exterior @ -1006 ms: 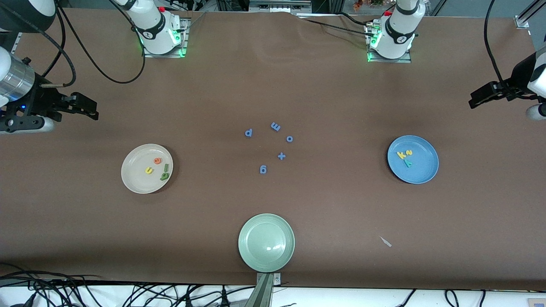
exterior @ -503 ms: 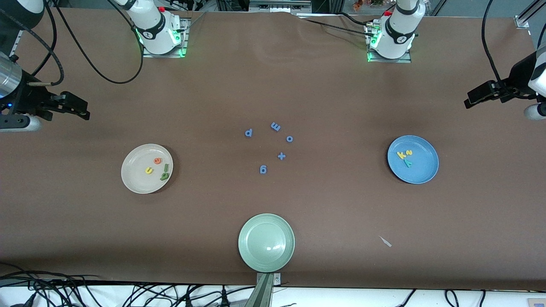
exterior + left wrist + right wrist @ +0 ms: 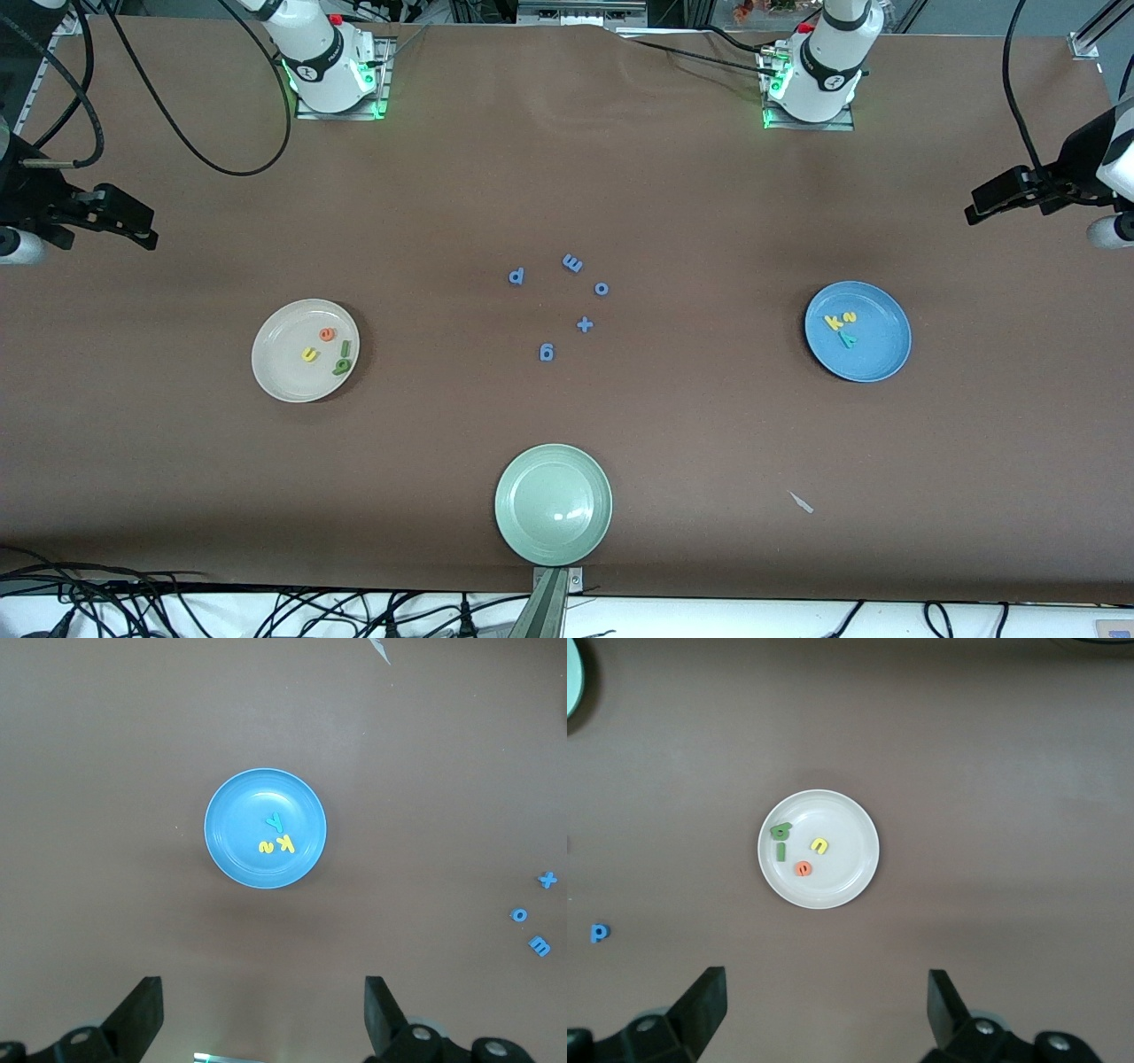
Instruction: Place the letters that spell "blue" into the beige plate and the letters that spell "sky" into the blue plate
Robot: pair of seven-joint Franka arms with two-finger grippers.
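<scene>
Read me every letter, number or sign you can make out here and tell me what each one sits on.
"b", "l", "u", "e": foam letters in the beige plate.
"s", "k", "y": foam letters in the blue plate.
"p", "m", "o", "+", "6" (or "9"): blue foam pieces on the brown table.
No printed labels or brands are readable.

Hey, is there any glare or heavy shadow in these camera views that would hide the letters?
Front view: a small highlight sits on the pale green plate, away from any letters. Left wrist view: the blue plate is evenly lit, with a soft shadow at its edge. Right wrist view: the beige plate shows its letters clearly.
</scene>
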